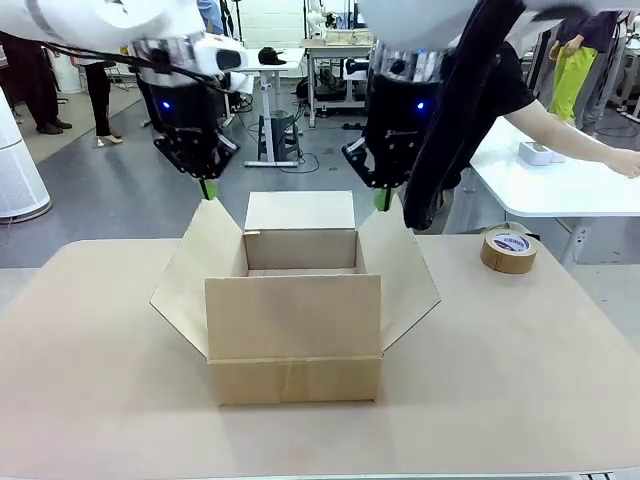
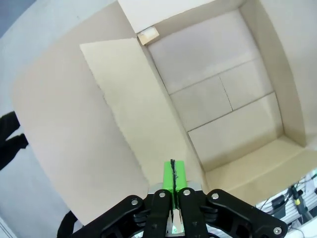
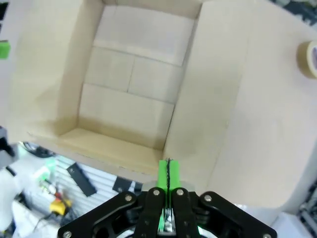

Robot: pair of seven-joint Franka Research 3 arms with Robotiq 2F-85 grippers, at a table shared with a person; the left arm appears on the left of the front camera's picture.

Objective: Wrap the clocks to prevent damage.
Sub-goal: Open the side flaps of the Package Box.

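front / box: cardboard box (image 1: 293, 330) mid-desk (image 1: 90, 400), top open, side flaps splayed outward, far flap tipped back.
front / left claw: left claw (image 1: 208, 187) hangs over the far upper corner of the box's left flap (image 1: 200, 275). Green pads pressed together, nothing between them. Tip right at the flap edge; can't tell if it touches.
front / right claw: right claw (image 1: 382, 199) over the far upper corner of the box's right flap (image 1: 405, 280). Pads together, nothing held. Contact with the flap also unclear.
front / tape roll: brown tape roll (image 1: 509, 250) lies flat on the desk, right of the box, well apart from it.
front / person: person (image 1: 505, 90) in a black top beyond the box, to its right, one arm stretched over a white table (image 1: 560, 190).
left wrist / left claw: left claw (image 2: 172, 174) with fingers fully together, holding nothing, above the left flap (image 2: 119, 124).
left wrist / box: inside of the box (image 2: 270, 64) shows a bare cardboard floor with its seams. Small scrap of tape (image 2: 148, 35) sits at one top corner of the box.
right wrist / right claw: right claw (image 3: 167, 173) with pads together, holding nothing, above the right flap (image 3: 208, 99), near the flap's fold line.
right wrist / box: box (image 3: 74, 74) seen from above, bare floor.
right wrist / tape roll: tape roll (image 3: 311, 58) at the frame edge, beyond the right flap, apart from the box.
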